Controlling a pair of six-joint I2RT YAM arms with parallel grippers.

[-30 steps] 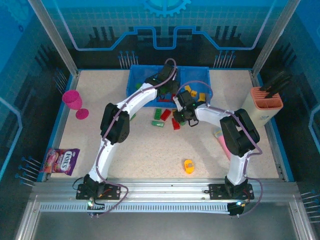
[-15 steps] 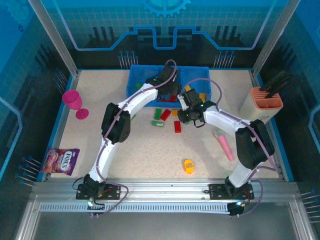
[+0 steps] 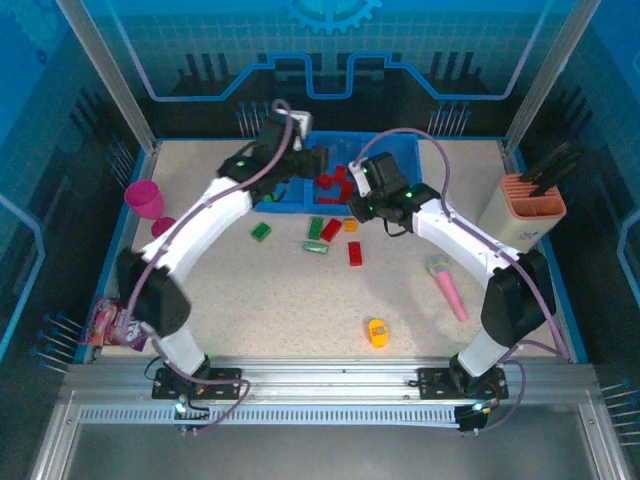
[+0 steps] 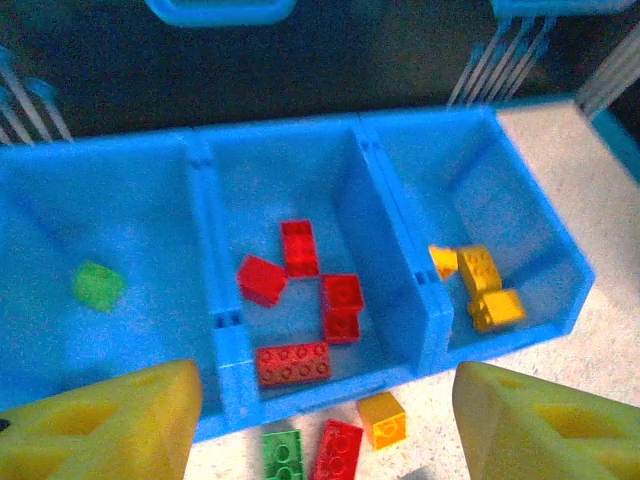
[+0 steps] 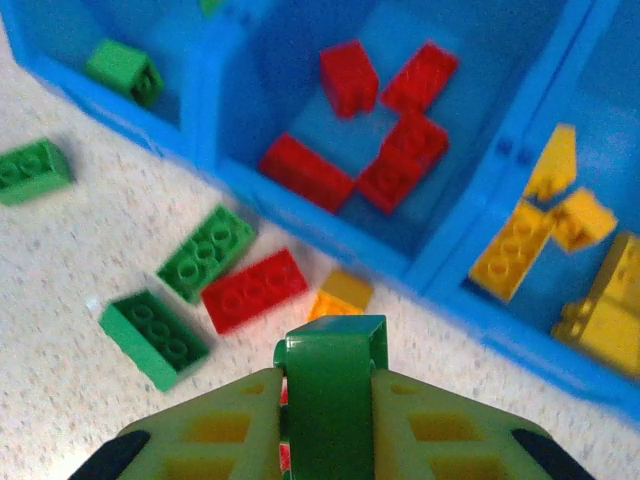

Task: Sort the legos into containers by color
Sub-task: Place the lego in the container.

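- A speckled beige surface (image 3: 300,310) lies inside a frame of blue-lit panels. The blue tray (image 4: 395,260) stands at its far edge.
- The tray is part-filled. Its left compartment (image 4: 50,230) holds two green pieces, the middle compartment (image 4: 250,190) holds the red bricks (image 4: 300,245), and the right compartment (image 4: 490,190) holds the yellow bricks (image 4: 478,270).
- The right end effector (image 5: 328,400) is clamped on a green brick (image 5: 332,350). It holds the brick above the surface, just in front of the tray, about level with the divider between red and yellow.
- The left end effector (image 3: 308,160) hangs over the tray with its fingers (image 4: 100,425) spread wide and nothing between them.
- Loose legos lie just in front of the tray: two red bricks (image 5: 255,290), an orange brick (image 5: 340,292) and several green ones (image 5: 205,250).
- Main risk: the green compartment is the farthest one from the held brick. A release from here would probably drop it on the surface or in with the reds.
- Second risk: the way to that compartment passes near the left arm, so the two arms could knock together over the tray.
- Third risk: the grip is on a narrow part of the brick, so a quick swing might twist it loose.
- The tray walls are low, so a brick dropped from high up could bounce out.
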